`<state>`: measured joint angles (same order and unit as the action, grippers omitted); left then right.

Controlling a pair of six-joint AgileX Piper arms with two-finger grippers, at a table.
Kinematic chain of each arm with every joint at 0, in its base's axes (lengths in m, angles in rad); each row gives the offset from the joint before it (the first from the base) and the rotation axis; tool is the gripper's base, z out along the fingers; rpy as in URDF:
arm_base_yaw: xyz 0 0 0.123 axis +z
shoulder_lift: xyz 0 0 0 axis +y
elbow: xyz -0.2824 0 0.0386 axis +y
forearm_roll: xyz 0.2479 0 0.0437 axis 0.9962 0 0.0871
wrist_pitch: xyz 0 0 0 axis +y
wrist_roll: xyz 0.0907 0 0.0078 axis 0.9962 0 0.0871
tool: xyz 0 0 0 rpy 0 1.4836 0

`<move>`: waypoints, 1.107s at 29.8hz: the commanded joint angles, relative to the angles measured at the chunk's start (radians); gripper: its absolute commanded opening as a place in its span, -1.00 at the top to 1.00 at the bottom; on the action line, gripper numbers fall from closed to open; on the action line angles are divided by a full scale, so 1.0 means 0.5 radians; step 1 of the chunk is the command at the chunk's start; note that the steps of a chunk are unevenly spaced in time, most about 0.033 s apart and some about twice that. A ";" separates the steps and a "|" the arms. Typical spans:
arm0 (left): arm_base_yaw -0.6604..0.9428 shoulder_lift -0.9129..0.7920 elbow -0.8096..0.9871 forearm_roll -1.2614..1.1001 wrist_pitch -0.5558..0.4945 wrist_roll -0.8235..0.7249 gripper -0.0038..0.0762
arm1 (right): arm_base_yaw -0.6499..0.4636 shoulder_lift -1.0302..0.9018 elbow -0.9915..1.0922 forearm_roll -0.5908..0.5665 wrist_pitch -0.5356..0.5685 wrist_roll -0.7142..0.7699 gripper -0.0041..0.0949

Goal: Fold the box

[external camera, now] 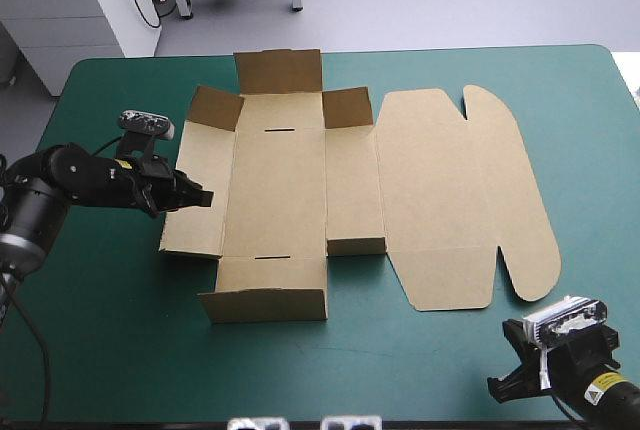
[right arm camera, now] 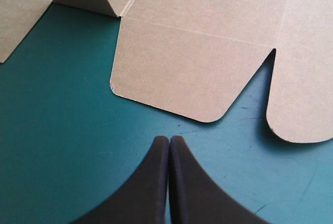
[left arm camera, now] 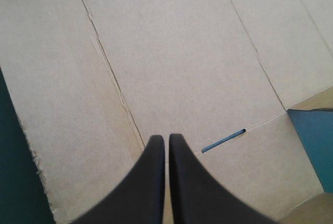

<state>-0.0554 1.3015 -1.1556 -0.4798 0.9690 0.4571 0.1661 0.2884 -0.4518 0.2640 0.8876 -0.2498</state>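
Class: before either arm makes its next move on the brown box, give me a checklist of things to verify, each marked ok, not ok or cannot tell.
1. The box rests on the table, with no part hanging over a table edge: ok.
2. The left gripper is over the box's left panel: ok.
3. Left gripper touching the board: cannot tell.
4. The right gripper is clear of the box, over bare table short of the lid: ok.
5. Grippers open, ready to grasp: not ok, both are shut.
6. The lid lies flat: ok.
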 commanded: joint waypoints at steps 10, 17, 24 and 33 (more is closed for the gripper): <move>0.826 0.251 -0.098 -0.408 0.267 0.311 0.87 | -0.003 0.026 -0.053 0.015 -0.108 -0.005 0.96; 1.024 0.380 -0.098 -0.389 0.296 0.331 0.85 | -0.003 0.026 -0.048 0.015 -0.116 -0.005 0.96; 1.021 0.605 -0.094 -0.607 0.440 0.501 0.08 | -0.003 0.026 -0.034 0.015 -0.151 -0.005 0.96; 1.013 0.865 -0.094 -0.977 0.595 0.824 -0.47 | -0.003 0.026 -0.034 0.015 -0.151 -0.005 0.96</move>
<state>0.4560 1.7455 -1.1730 -0.8802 1.1937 0.8426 0.1661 0.2884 -0.4436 0.2624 0.8755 -0.2498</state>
